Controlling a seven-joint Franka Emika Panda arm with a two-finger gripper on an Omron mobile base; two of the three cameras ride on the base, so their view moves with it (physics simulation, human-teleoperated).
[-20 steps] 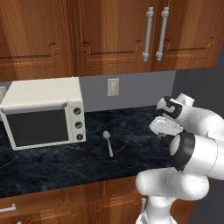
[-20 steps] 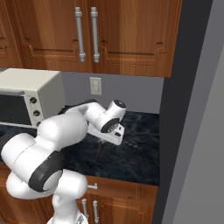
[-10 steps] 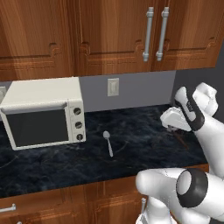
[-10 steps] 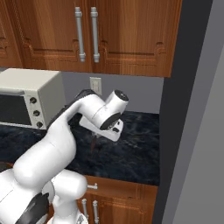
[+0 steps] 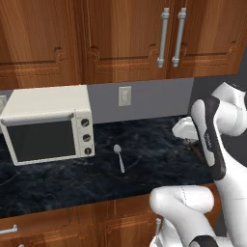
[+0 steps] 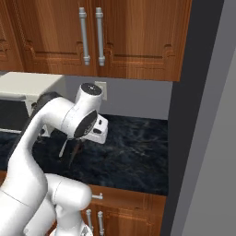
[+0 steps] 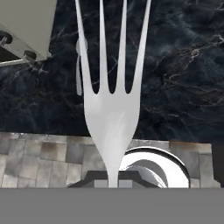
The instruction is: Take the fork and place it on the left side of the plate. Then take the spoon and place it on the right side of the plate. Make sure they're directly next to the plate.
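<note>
- Toaster oven (image 5: 46, 123): boxy, cream-white, dark glass door, three round knobs down its right face. It sits on the counter well off to the left of the jaws; its corner also shows at the upper left of the hand view.
- Spoon (image 5: 118, 157): all silver-grey metal, oval bowl toward the wall, slim handle running toward the counter edge. It lies flat on the counter between the oven and the gripper, apart from both. In the hand view it lies beyond the jaws, just left of the fork's tines.
- Counter (image 5: 144, 159): black polished stone with pale marbled veins.
- Fork (image 7: 112, 94): four long, smooth, bright metal tines that widen into a flat neck and taper down into the jaws. It stands straight out ahead of the fingertips in the hand view. In the right base view a thin dark handle hangs below the hand, above the counter.
- Gripper (image 6: 79, 144): white body with dark fingers, held above the right part of the counter. The jaws are pinched on the fork at the narrow base of its neck.
- Cabinets (image 5: 125, 38): reddish-brown wood, raised panels, paired brushed-metal bar handles.
</note>
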